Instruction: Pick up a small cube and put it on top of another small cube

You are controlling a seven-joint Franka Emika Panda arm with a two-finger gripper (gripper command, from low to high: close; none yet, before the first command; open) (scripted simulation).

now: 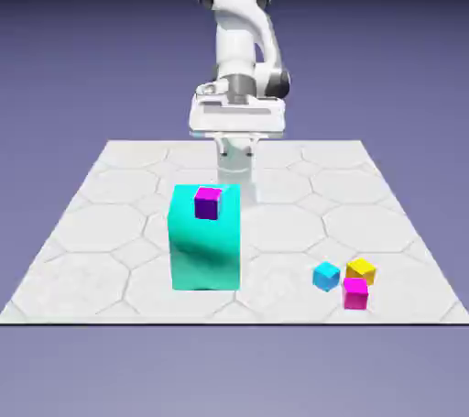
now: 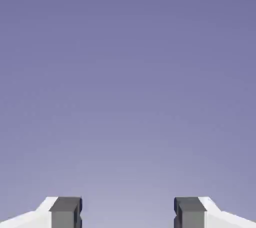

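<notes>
Gripper [image 2: 128,214] spread wide, nothing between the fingers, only blank backdrop ahead in the hand view, so it seems to point out level rather than down at the table. The hand needs to tip down and travel toward the exterior view's right, settling squarely over the small cube [image 1: 355,292], which sits crowded beside a yellow cube [image 1: 361,269] and a light blue cube [image 1: 326,275]. Well apart, the purple cube [image 1: 208,203] waits atop the teal block [image 1: 205,237].

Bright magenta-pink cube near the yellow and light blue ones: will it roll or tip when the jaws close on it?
The bright magenta-pink cube looks flat-faced and squat, so it will probably slide, not roll. It sits close beside the yellow cube, which a grab may nudge.
</notes>
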